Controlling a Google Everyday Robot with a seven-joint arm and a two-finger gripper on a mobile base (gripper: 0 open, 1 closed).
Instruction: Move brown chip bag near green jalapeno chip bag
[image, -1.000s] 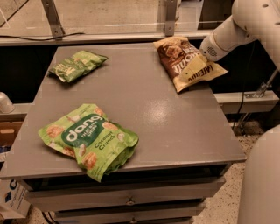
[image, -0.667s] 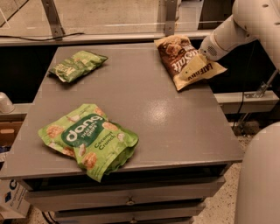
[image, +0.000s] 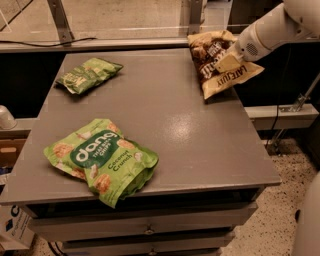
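High frontal view over table (image: 180, 130), gripper (image: 226, 61) upper right.

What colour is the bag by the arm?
The chip bag: dark brown top, cream end; gripper at it. Camera view.

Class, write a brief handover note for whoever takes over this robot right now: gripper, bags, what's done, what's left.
The gripper is at the far right corner of the grey table, against the cream end of the crinkly dark brown chip bag.
The small flat dark green jalapeno chip bag lies at the far left corner.
Done: gripper at the brown bag.
Left: carry it across beside the jalapeno bag, not the large bright green dang bag at near left.
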